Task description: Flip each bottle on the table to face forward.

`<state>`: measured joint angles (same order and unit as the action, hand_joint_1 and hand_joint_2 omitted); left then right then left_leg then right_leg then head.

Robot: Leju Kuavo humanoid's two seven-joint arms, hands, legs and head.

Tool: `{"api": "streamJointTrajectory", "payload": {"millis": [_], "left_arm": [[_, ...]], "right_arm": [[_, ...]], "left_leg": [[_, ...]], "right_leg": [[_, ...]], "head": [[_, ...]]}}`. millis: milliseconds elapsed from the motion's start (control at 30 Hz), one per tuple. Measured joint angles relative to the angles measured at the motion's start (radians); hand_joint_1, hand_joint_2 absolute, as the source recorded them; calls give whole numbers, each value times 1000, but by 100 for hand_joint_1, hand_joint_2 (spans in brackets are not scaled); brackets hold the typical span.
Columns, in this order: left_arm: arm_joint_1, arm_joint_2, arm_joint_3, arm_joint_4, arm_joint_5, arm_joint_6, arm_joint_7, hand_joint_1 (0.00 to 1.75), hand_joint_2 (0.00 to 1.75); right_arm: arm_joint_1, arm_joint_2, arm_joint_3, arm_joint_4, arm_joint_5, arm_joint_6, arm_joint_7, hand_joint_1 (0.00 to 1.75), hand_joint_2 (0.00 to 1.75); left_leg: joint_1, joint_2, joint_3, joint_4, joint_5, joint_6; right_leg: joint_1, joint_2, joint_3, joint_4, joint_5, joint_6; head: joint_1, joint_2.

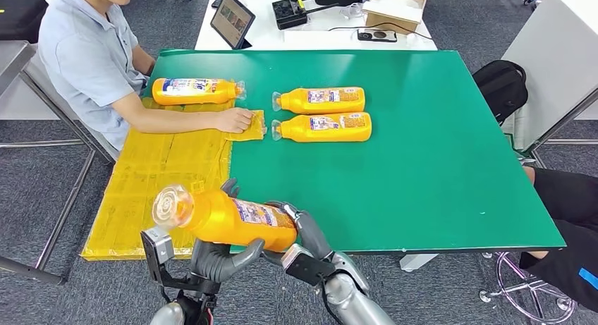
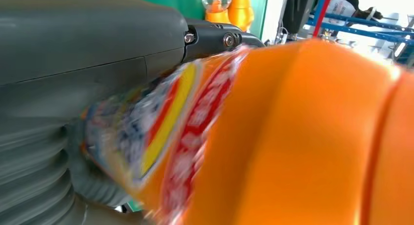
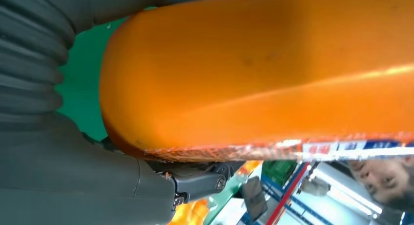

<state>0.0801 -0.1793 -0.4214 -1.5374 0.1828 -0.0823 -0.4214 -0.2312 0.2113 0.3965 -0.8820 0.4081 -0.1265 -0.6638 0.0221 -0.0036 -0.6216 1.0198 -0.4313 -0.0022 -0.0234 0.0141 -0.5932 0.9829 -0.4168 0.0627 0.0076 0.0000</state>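
Off the near edge of the bench (image 1: 423, 163), left hand (image 1: 218, 260) and right hand (image 1: 304, 230) are both gripping the orange bottle (image 1: 233, 219) mid-body — rigid, glossy, likely slippery plastic.

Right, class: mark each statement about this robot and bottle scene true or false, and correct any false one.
1. Both robot hands, left hand and right hand, hold the orange bottle. True.
2. Four bottles lie on the green table. False: two paired bottles lie on the green, and a third bottle lies by the seated person.
3. The person's hand rests on the yellow sheet. True.
4. The held bottle stands upright. False: it is roughly horizontal, its cap end to the robot's left.
5. The tablet lies on the green table. False: it stands on the white desk behind.
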Motion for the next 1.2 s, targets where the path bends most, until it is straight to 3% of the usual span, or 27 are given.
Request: {"api": "streamJointTrajectory", "payload": {"millis": [133, 167, 267, 300, 433, 467, 500, 567, 600, 633, 1000, 1200], "left_arm": [[-16, 0, 0, 5, 7, -12, 12, 2, 175], [-18, 0, 0, 6, 5, -9, 14, 15, 175], [-22, 0, 0, 8, -10, 9, 13, 139, 175], [-22, 0, 0, 8, -14, 13, 12, 170, 175], [-25, 0, 0, 8, -15, 18, 7, 175, 175], [-25, 0, 0, 8, -14, 18, 7, 175, 175], [-26, 0, 1, 8, -14, 18, 7, 175, 175], [-28, 0, 2, 8, -12, 17, 7, 175, 175], [-30, 0, 2, 9, -9, 17, 8, 175, 175], [-33, 0, 3, 10, -4, 15, 9, 175, 175], [-46, 10, 32, 11, 61, -42, 22, 175, 175], [-73, 38, 48, 11, -61, 49, 56, 175, 175]], "right_arm": [[-11, 11, 29, 25, 4, 4, 0, 169, 175], [-14, 14, 36, 31, 3, 6, 0, 169, 175], [-24, 19, 52, 49, -4, 9, 0, 157, 175], [-27, 20, 56, 54, -5, 9, 0, 154, 175], [-38, 22, 65, 72, -6, 8, 0, 147, 175], [-41, 22, 67, 76, -6, 8, 0, 122, 175], [-42, 22, 69, 79, -6, 8, 0, 84, 175], [-45, 22, 73, 85, -5, 8, 0, 13, 87], [-46, 22, 78, 88, -2, 8, 1, 0, 44], [-47, 22, 84, 92, 1, 8, 1, 0, 0], [-24, 5, 120, 69, -4, -57, -1, 0, 0], [14, -63, 162, -41, -14, -216, -1, 0, 0]], "left_leg": [[0, 0, 0, 0, 0, 0], [0, 0, 0, 0, 0, 0], [0, 0, 0, 0, 0, 0], [0, 0, 0, 0, 0, 0], [0, 0, 0, 0, 0, 0], [0, 0, 0, 0, 0, 0], [0, 0, 0, 0, 0, 0], [0, 0, 0, 0, 0, 0], [0, 0, 0, 0, 0, 0], [0, 0, 0, 0, 0, 0], [0, 0, 0, 0, 0, 0], [0, 0, 0, 0, 0, 0]], "right_leg": [[0, 0, 0, 0, 0, 0], [0, 0, 0, 0, 0, 0], [0, 0, 0, 0, 0, 0], [0, 0, 0, 0, 0, 0], [0, 0, 0, 0, 0, 0], [0, 0, 0, 0, 0, 0], [0, 0, -1, 0, 0, 0], [0, 0, 0, 0, 0, 0], [0, 0, -1, 0, 0, 0], [0, 0, -1, 0, 0, 0], [0, 0, -1, 0, 0, 0], [0, 0, -1, 0, 0, 0]], "head": [[0, 0], [0, 0], [0, 0], [0, 0], [0, 0], [0, 0], [0, 0], [0, 0], [0, 0], [0, 0], [0, 0], [0, 0]]}}
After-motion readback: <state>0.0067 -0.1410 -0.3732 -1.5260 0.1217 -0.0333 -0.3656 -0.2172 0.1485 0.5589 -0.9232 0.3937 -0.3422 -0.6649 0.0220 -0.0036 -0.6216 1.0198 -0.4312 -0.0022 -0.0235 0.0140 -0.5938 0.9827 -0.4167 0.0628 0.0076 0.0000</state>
